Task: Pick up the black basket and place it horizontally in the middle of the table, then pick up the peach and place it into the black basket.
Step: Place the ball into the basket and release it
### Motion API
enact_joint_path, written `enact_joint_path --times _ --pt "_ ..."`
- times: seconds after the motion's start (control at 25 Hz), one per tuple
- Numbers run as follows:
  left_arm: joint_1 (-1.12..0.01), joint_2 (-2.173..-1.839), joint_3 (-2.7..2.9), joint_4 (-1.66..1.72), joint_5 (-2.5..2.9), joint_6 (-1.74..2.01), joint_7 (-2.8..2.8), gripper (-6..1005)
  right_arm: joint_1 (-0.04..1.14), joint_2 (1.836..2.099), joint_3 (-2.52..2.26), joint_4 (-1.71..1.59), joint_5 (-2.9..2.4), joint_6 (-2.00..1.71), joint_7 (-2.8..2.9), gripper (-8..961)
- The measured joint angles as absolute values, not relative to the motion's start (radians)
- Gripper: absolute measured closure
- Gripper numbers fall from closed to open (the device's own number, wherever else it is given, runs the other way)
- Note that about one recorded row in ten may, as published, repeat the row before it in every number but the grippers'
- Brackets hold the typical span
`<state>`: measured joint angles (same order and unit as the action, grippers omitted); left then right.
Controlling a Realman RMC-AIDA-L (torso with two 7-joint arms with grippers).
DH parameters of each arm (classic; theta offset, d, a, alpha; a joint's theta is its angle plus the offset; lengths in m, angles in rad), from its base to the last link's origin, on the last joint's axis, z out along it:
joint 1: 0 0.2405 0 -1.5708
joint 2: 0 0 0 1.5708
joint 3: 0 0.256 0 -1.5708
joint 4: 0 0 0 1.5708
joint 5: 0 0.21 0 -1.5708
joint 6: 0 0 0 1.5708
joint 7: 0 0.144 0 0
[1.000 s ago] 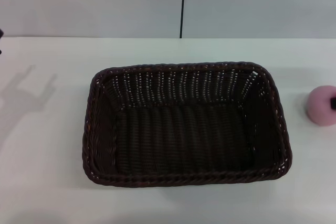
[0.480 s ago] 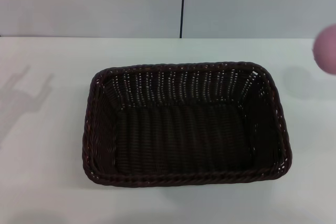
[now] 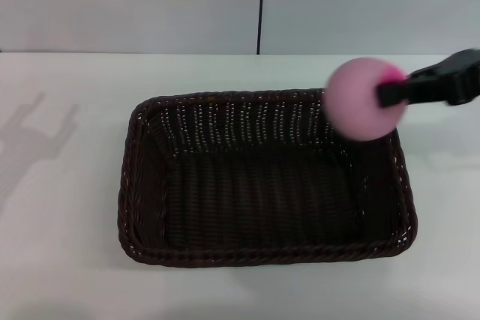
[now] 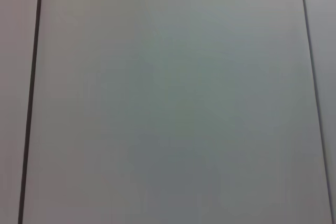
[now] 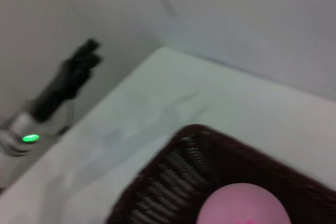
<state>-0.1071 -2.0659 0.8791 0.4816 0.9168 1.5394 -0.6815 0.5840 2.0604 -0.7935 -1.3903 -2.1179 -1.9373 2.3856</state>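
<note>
The black basket (image 3: pixel 262 177) lies lengthwise across the middle of the white table (image 3: pixel 67 207), open side up and empty. My right gripper (image 3: pixel 386 93) comes in from the right and is shut on the pink peach (image 3: pixel 361 99), holding it in the air over the basket's far right corner. The right wrist view shows the peach (image 5: pixel 242 205) close up above the basket's rim (image 5: pixel 178 161). My left arm (image 5: pixel 63 90) is parked off the table's far side in the right wrist view; it is outside the head view.
A grey wall with a dark vertical seam (image 3: pixel 261 5) runs behind the table. The left arm's shadow (image 3: pixel 30 136) falls on the table's left side. The left wrist view shows only wall panels (image 4: pixel 168 98).
The peach has left the table at the right edge, risen, and moved left with my right gripper to above the basket's far right corner. The basket has not moved.
</note>
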Motion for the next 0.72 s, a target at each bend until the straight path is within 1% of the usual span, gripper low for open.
enact_joint_path --times 0.04,0.08,0.12,0.2,0.24,0.36,0.48,0.56,0.72 --pt "-0.109 -2.066 0.879 0.477 0.917 1.541 -0.682 362 0.626 2.054 -0.788 -1.263 -2.112 -1.93 2.325 854" --pt "-0.111 -2.066 0.879 0.473 0.917 1.543 -0.682 362 0.626 2.054 -0.788 -1.263 -2.112 -1.93 2.325 859" --pt "-0.112 -2.067 0.878 0.467 0.917 1.547 -0.681 362 0.646 2.05 -0.784 -1.195 -2.111 -1.92 2.29 863" --pt "-0.119 -2.067 0.878 0.44 0.917 1.566 -0.676 362 0.678 2.034 -0.772 -1.07 -2.11 -1.885 2.225 843" --pt "-0.121 -2.066 0.877 0.429 0.917 1.574 -0.675 362 0.693 2.022 -0.762 -1.008 -2.109 -1.866 2.194 832" --pt "-0.127 -2.063 0.869 0.391 0.917 1.604 -0.673 362 0.71 1.998 -0.724 -0.915 -2.108 -1.843 2.13 802" --pt "-0.126 -2.064 0.843 0.38 0.917 1.621 -0.672 361 0.694 1.994 -0.678 -0.912 -2.096 -1.849 2.062 658" --pt "-0.124 -2.065 0.822 0.368 0.917 1.627 -0.678 361 0.662 1.992 -0.646 -0.923 -2.051 -1.852 2.019 562" --pt "-0.13 -2.063 0.773 0.319 0.917 1.632 -0.675 361 0.576 1.978 -0.624 -0.916 -1.921 -1.854 1.936 378"
